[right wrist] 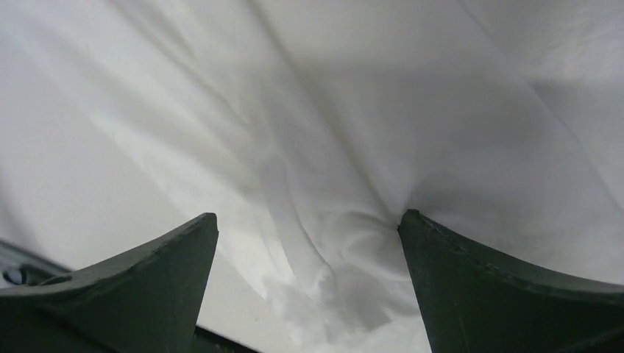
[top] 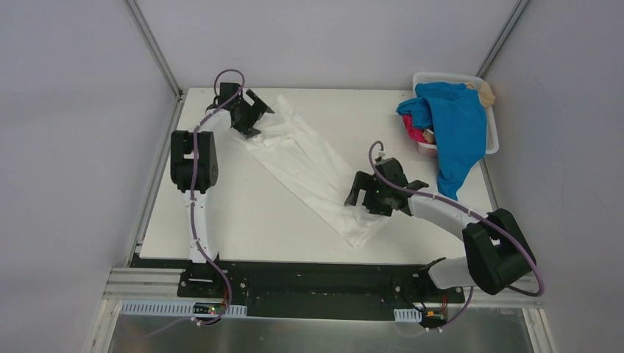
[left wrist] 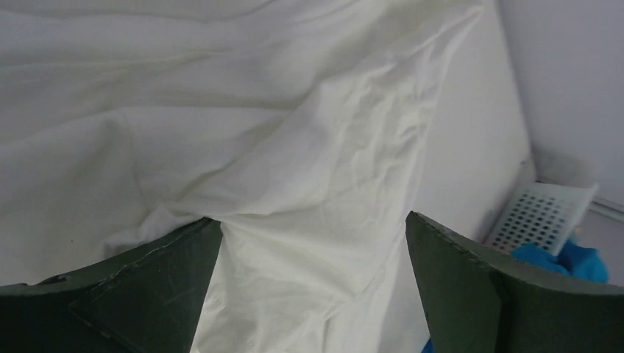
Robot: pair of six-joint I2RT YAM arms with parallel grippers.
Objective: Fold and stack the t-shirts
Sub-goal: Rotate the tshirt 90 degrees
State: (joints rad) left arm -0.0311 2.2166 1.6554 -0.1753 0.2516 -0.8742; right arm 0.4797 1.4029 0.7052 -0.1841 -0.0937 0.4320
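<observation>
The limp white t-shirt point(top: 309, 163) is probably best pinched at its bunched ends; left tool point(left wrist: 313, 228) and right tool point(right wrist: 309, 228) are released.

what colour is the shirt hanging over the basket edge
Bright blue; the shirt shows best in the top view.

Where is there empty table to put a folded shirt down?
The biggest bare patch of table is at the near left, between the left arm and the white t-shirt. A smaller one lies at the far middle, between that shirt and the white basket. The right side is crowded: the blue t-shirt spills over the basket, beside the right arm.
</observation>
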